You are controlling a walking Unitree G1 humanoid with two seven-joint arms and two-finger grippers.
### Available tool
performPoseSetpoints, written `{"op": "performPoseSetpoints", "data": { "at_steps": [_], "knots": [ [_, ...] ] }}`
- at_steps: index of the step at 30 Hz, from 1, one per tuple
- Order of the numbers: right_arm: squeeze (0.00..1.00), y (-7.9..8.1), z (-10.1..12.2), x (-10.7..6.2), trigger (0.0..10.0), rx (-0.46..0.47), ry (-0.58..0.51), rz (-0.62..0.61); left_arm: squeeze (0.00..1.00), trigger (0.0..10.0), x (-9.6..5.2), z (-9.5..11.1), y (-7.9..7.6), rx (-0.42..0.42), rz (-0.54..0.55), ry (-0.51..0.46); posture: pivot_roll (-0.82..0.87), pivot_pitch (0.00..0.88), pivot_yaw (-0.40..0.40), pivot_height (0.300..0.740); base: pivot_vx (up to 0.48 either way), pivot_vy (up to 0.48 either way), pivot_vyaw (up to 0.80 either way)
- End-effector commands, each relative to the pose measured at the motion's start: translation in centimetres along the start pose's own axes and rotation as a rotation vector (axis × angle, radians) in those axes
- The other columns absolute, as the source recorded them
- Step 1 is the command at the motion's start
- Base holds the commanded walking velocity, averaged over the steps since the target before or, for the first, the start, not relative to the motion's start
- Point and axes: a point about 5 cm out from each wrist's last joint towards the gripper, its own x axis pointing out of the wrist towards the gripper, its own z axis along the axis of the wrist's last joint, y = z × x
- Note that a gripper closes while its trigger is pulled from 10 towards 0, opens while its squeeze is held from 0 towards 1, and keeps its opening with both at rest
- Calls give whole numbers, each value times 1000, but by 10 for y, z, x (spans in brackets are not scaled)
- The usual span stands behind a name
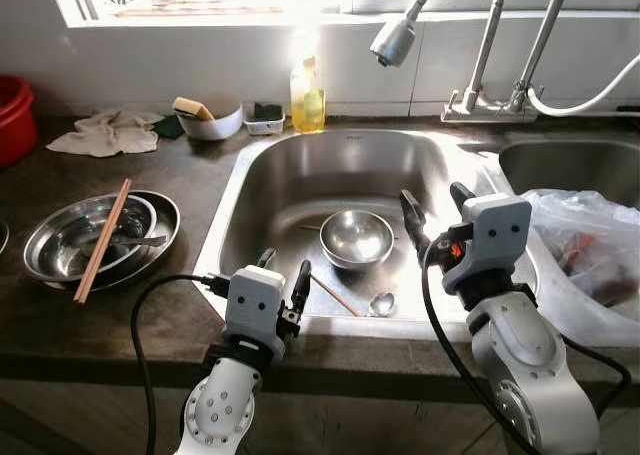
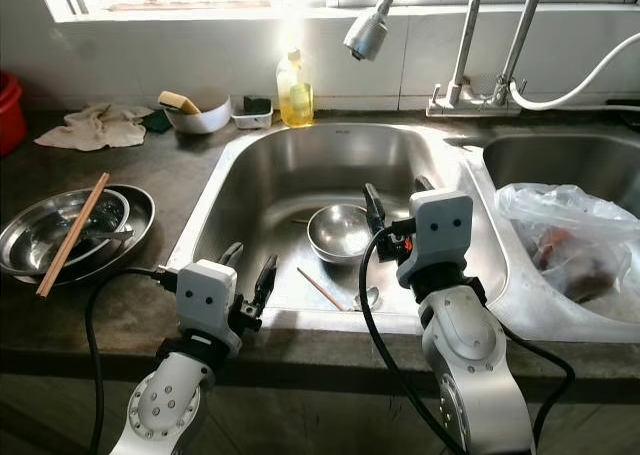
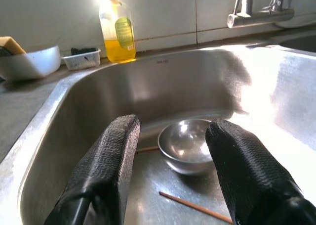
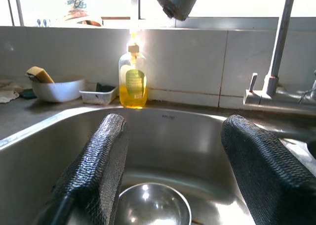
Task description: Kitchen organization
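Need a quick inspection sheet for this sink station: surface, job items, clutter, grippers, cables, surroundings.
Surface: dark countertop, steel sink.
Job's things: small steel bowl, spoon and loose chopstick in the sink; chopsticks across stacked steel plates.
Clutter: rag, soap bottle, plastic bag.
Grippers: left gripper and right gripper open, empty, over the sink.
Cables: black cable at the left arm.
Surroundings: window, faucet head.
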Motion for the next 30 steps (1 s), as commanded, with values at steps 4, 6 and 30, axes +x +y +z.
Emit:
{"op": "performPoseSetpoints", "data": {
  "at_steps": [4,6,30],
  "knots": [
    [0,0,-1,2,10000,12,10,-1,0,10000,-2,2,0,4,2,-8,59,48,-18,740,-282,0,0],
    [0,0,-1,2,10000,13,10,-2,0,10000,-2,2,-1,3,2,-7,59,48,-18,740,-285,0,0],
    [0,1,-5,1,10000,16,26,-9,0,10000,-3,0,-3,-1,-6,3,72,54,-15,740,-290,0,0]
  ]
}}
